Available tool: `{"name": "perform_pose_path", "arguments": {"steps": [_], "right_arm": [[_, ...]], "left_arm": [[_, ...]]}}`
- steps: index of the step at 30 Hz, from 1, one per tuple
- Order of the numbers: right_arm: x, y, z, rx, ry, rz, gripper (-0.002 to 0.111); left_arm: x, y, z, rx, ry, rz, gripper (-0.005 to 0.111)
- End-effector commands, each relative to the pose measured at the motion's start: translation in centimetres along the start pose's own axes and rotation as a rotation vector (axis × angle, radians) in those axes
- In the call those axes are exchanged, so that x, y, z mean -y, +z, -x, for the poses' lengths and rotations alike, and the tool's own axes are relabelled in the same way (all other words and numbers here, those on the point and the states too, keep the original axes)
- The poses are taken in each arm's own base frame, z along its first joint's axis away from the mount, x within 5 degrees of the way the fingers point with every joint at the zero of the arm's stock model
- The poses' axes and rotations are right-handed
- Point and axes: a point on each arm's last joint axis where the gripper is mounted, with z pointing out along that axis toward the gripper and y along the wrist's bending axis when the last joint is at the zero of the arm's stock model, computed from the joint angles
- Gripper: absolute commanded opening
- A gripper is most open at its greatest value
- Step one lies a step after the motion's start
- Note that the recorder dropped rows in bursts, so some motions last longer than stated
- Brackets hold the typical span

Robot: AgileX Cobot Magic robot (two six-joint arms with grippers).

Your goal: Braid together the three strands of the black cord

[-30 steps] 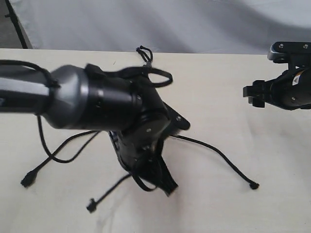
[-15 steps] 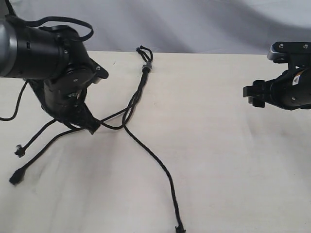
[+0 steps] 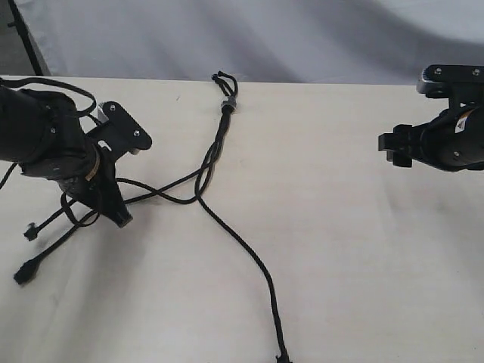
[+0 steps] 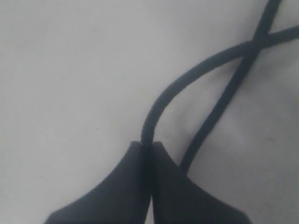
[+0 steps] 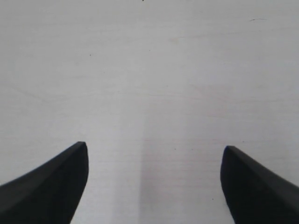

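Pale cream table top [image 3: 355, 249], smooth and matte with a faint grain, fills most of the exterior view. Behind its far edge hangs a creased grey-white cloth backdrop [image 3: 318, 38].

On the table lies the thin, matte black cord [image 3: 221, 140], finely woven. Its far end sits near the table's back edge and is closed in a small knot [image 3: 229, 106] with a grey band and short loops. From the knot the three strands [image 3: 212, 155] run close together toward the near side, then cross one another and part. One strand [image 3: 253, 261] snakes alone to the lower edge of the view. The other two swing left and end in small knotted tips [image 3: 29, 232], near each other.

The left gripper [image 3: 119, 218], dark and glossy, points down at the table, its tips pinched tight on one of the left-going strands. In the left wrist view its two rounded black fingertips [image 4: 126, 186] press together around that strand, which arcs away and crosses a second one lying flat on the surface.

The right gripper [image 3: 393, 149] hangs at the right, well apart from the cord, its jaws spread wide. In the right wrist view the pale surface shows between its two wedge-shaped black fingertips [image 5: 46, 186].
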Motion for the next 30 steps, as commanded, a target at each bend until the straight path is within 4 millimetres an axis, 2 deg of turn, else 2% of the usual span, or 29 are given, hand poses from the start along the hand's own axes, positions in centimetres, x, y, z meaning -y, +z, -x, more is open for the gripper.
{"name": "perform_pose_path", "arguments": {"steps": [1,7,11,13,18,20,22,24,26,27,30], "right_arm": [[0.1,-0.2,0.3,0.017,0.004,-0.001,0.073],[-0.2,-0.2,0.3,0.026,0.016,0.010,0.073],[-0.9,-0.3,0.4,0.034,0.000,0.025,0.073],[-1.6,-0.3,0.4,0.043,-0.018,0.042,0.073],[-2.6,-0.4,0.5,0.060,-0.040,0.065,0.073],[-2.7,-0.4,0.5,0.067,-0.041,0.068,0.073],[-2.7,-0.4,0.5,0.065,-0.042,0.068,0.073],[-2.7,-0.4,0.5,0.065,-0.042,0.068,0.073],[-2.7,-0.4,0.5,0.065,-0.042,0.068,0.073],[-2.7,-0.4,0.5,0.067,-0.042,0.068,0.073],[-2.7,-0.4,0.5,0.067,-0.042,0.068,0.073]], "left_arm": [[0.5,0.7,-1.0,-0.004,0.090,-0.013,0.001],[2.0,2.0,-2.5,-0.067,0.028,-0.082,0.001],[3.0,2.2,-3.5,-0.138,-0.083,-0.137,0.001],[4.9,1.6,-3.7,-0.199,-0.093,-0.220,0.001],[10.4,-1.1,-3.2,-0.281,0.009,-0.436,0.001],[13.1,-3.2,-2.3,-0.318,0.161,-0.521,0.001],[14.4,-5.0,-0.9,-0.301,0.270,-0.521,0.001],[13.8,-6.4,0.5,-0.222,0.266,-0.506,0.001],[11.9,-8.1,1.6,-0.105,0.225,-0.480,0.001],[10.2,-9.2,1.9,-0.042,0.211,-0.445,0.001],[6.4,-9.9,2.0,0.036,0.197,-0.338,0.001]]}}
